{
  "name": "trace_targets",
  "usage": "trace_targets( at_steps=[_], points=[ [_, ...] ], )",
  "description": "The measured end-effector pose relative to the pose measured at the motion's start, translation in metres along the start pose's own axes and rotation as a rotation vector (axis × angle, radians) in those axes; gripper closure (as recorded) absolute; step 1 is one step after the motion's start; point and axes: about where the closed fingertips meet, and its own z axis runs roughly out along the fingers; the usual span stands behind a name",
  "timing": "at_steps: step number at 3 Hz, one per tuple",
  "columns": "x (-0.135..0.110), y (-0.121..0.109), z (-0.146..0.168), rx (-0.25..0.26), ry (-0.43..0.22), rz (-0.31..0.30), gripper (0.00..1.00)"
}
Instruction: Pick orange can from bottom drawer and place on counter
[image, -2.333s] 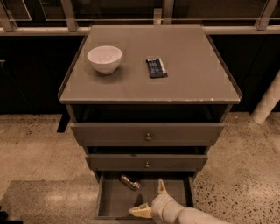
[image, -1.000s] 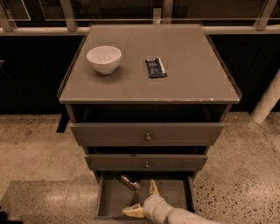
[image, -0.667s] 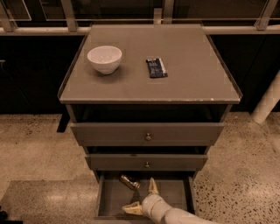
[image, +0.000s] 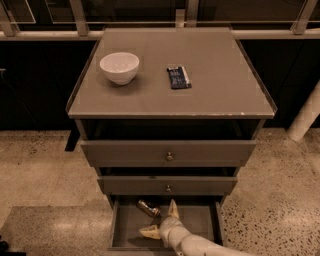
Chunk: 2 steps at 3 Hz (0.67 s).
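- I saw the claw (image: 161, 220) down inside the bottom drawer (image: 197, 223), its two pale fingers spread wide, one pointing toward the drawer's back and the other toward the left, pinching nothing
- The orange can (image: 148, 207) lay on its side at the back of that drawer, left of centre, just beside the rear fingertip; I could not tell whether they touched
- The drawer stood pulled out, and the arm (image: 210, 247) reached in from the lower right
- Up on the table (image: 215, 65) sat a white bowl (image: 119, 67) at the left and a dark blue packet (image: 178, 77) near the middle, well apart
- The two upper drawers (image: 210, 150) each showed a small round knob
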Motion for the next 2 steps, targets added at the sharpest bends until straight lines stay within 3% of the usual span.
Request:
trace_targets(
  at_steps=[1,2],
  points=[
    [0.0046,0.009,0.0461,-0.029,0.025,0.002,0.0],
    [0.0052,0.0098,0.0463,-0.028,0.025,-0.001,0.0]
  ],
)
